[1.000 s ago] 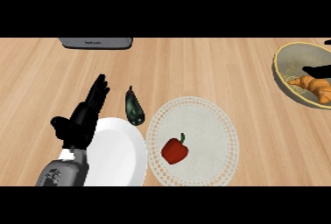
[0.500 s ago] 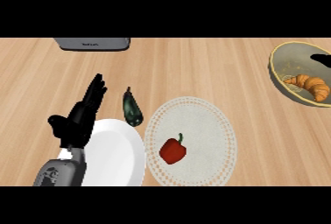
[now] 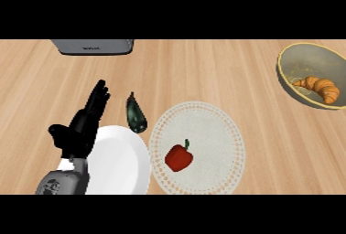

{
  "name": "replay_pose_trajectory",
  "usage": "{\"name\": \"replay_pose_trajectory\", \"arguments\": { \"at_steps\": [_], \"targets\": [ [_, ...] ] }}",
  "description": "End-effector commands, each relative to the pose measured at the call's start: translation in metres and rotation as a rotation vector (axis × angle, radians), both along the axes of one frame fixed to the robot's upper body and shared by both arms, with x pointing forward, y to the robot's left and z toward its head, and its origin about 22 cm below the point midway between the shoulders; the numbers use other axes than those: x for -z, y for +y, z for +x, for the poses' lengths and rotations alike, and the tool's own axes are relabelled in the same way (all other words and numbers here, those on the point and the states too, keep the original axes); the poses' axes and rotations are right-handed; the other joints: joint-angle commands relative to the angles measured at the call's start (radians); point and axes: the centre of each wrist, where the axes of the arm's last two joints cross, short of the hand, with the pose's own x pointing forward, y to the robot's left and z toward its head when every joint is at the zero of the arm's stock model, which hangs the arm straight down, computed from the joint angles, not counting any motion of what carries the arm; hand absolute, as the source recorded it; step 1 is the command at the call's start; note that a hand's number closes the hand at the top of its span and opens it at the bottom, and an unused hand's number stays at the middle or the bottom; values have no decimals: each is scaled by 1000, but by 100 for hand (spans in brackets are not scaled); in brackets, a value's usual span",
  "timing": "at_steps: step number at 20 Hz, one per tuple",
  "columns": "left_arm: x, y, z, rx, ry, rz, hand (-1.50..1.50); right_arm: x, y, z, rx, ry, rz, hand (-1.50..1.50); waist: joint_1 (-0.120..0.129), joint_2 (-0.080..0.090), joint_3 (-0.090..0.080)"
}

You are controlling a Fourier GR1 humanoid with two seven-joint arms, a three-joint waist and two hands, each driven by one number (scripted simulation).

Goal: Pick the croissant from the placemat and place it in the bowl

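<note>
Croissant (image 3: 321, 87) lies in bowl (image 3: 292, 59) at far right. Placemat (image 3: 209, 132) holds a red pepper (image 3: 179, 157). Left hand (image 3: 82, 123) rests at left, fingers straight, holding nothing, beside white plate (image 3: 121, 160). Dark eggplant (image 3: 136, 114) between hand and placemat. Grey appliance (image 3: 93, 46) at top edge; its writing unreadable.

Croissant (image 3: 320, 87) in the bowl (image 3: 292, 59), red pepper (image 3: 179, 157) on the placemat (image 3: 216, 132) — left hand (image 3: 79, 125) resting open beside a white plate (image 3: 118, 160).

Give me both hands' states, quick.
Left hand: open, fingers straight, holding nothing, beside the white plate.
Right hand: not in view.
</note>
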Motion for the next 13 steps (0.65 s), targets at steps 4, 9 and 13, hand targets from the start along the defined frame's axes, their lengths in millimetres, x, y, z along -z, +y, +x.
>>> {"name": "replay_pose_trajectory", "arguments": {
  "at_steps": [4, 9, 13],
  "targets": [
    [7, 27, 9, -20, -1, -1, 0, -1, -34, -43, -88, -45, 61, -150, -3, 2, 0],
    [3, 4, -1, 6, 1, 17, 0, 14, -27, -72, -118, -25, 81, -150, 1, 2, 0],
    [-3, 1, -6, 13, 0, 0, 0, 37, -18, -89, -144, -10, 80, -150, 4, 2, 0]
  ]
}}
